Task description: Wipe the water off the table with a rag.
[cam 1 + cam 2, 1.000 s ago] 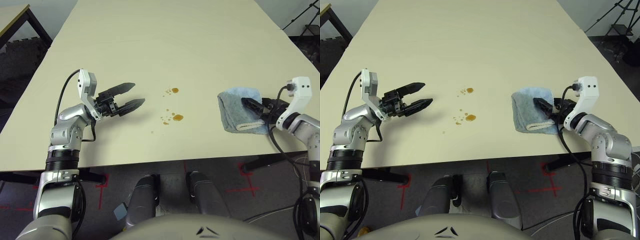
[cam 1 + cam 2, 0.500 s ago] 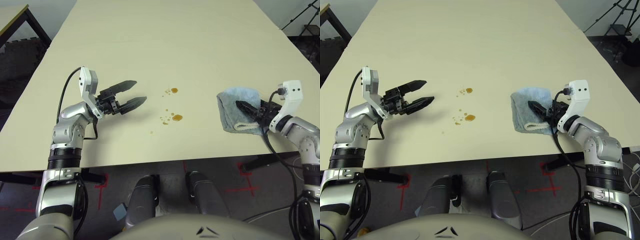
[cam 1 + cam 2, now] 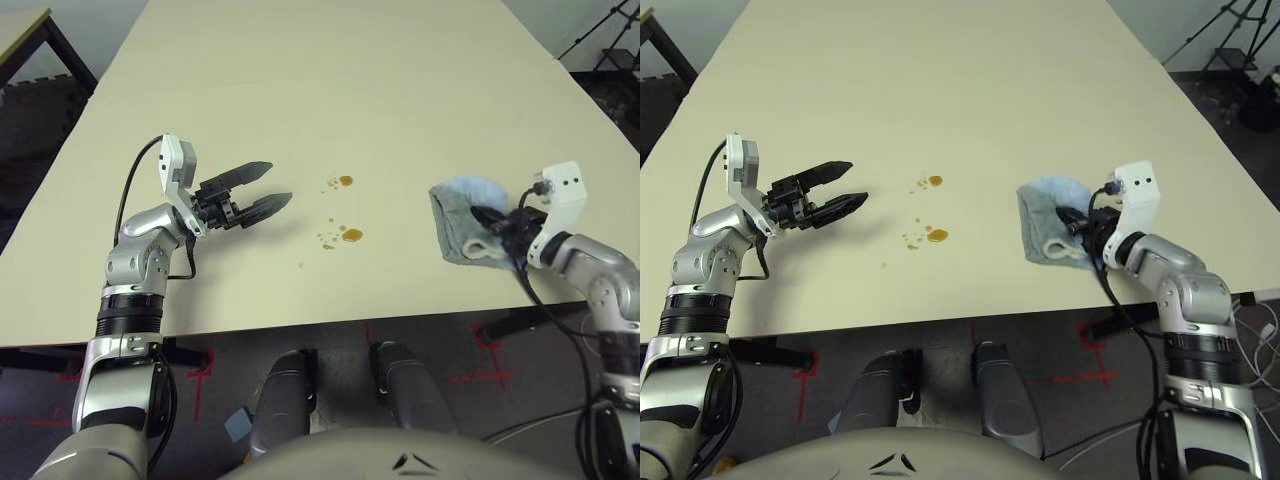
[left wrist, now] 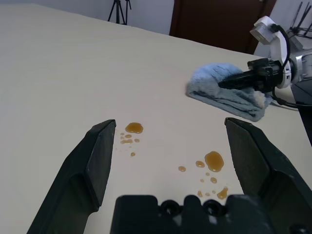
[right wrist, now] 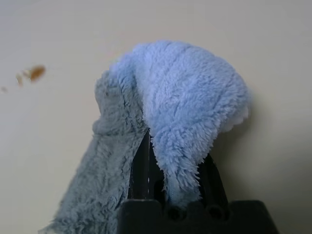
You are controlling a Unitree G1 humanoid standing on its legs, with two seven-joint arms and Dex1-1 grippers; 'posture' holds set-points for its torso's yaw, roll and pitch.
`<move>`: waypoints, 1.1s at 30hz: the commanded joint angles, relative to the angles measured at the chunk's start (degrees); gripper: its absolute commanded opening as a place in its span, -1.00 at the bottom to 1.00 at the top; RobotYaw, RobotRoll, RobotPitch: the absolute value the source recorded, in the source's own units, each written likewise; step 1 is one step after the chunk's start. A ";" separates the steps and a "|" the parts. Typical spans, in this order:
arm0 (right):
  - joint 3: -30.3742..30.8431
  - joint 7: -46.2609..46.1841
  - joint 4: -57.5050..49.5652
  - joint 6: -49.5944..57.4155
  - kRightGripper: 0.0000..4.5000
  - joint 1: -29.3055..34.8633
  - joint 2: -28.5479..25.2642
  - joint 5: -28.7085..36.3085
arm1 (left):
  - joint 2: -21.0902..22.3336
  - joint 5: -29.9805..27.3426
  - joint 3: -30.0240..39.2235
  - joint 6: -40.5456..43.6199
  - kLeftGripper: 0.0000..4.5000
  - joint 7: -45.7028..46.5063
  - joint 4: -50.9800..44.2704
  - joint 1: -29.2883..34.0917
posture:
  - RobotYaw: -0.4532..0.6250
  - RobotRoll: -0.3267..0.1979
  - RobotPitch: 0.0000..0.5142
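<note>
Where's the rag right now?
In the left eye view, the rag is on the right side of the table, gripped in the right pincer, with the amber drops off to its left.

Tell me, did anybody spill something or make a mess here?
Yes, looks like a spill: brown drops in two patches on the table, where it should be clean. The rag, bunched in the right gripper, hasn't wiped them up.
</note>
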 commanded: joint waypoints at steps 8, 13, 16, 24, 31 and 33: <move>-3.37 -14.02 2.04 -1.22 -0.97 -10.30 11.51 3.78 | 3.01 0.32 0.09 0.89 1.00 -3.38 1.49 2.39 | -0.46 0.25 -0.45; 0.56 -13.71 6.68 -3.88 -0.97 -13.17 12.45 0.69 | 3.53 0.83 0.88 -0.65 1.00 -3.18 3.26 1.50 | -0.45 0.25 -0.46; 2.94 -13.50 10.85 -6.59 -0.97 -15.60 13.44 -1.69 | 3.82 1.11 1.40 -1.59 1.00 -2.85 4.21 1.18 | -0.44 0.25 -0.46; 7.82 -12.09 24.54 -14.24 -0.97 -22.38 15.86 -8.01 | 4.21 0.99 1.81 -2.14 1.00 -2.97 4.31 1.16 | -0.42 0.25 -0.45; 11.17 -9.37 34.40 -16.62 -0.97 -26.60 19.13 -11.65 | 4.41 0.71 2.12 -1.96 1.00 -3.04 3.66 1.65 | -0.41 0.25 -0.43; 12.15 -8.63 36.24 -16.98 -0.97 -27.54 20.41 -12.38 | 4.43 0.73 2.13 -1.98 1.00 -3.03 3.72 1.60 | -0.40 0.25 -0.43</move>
